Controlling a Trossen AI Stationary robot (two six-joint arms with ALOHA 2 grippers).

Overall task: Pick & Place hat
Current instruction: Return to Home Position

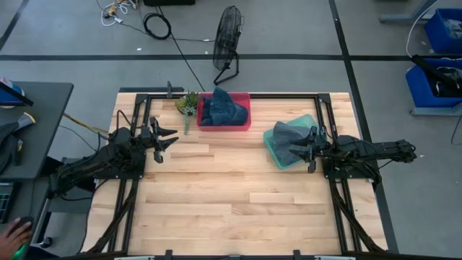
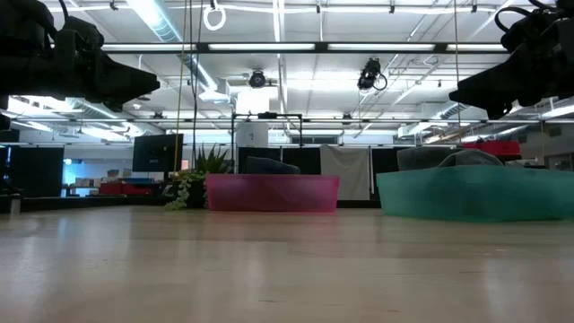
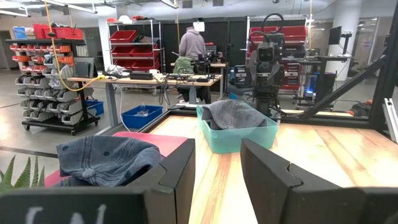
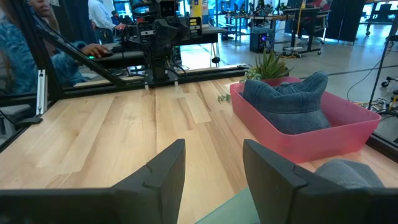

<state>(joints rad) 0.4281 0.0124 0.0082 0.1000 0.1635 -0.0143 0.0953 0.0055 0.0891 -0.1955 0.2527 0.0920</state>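
A blue denim hat (image 1: 222, 107) (image 4: 286, 102) (image 3: 106, 158) lies in a pink bin (image 1: 224, 128) at the table's far edge, in the middle. A grey hat (image 1: 287, 135) (image 3: 233, 113) lies in a teal bin (image 1: 273, 153) on the right. My right gripper (image 1: 299, 150) (image 4: 213, 152) hangs open above the teal bin and the grey hat, pointing toward the table's left and touching nothing. My left gripper (image 1: 167, 141) (image 3: 217, 152) is open too, raised over the table's left part and pointing right, left of the pink bin.
A small green plant (image 1: 189, 103) stands just left of the pink bin. Black frame rails (image 1: 137, 195) run along the table's left and right sides. Bare wood (image 1: 238, 195) fills the middle and near half. A person's hand (image 1: 16, 235) shows beyond the table's near left corner.
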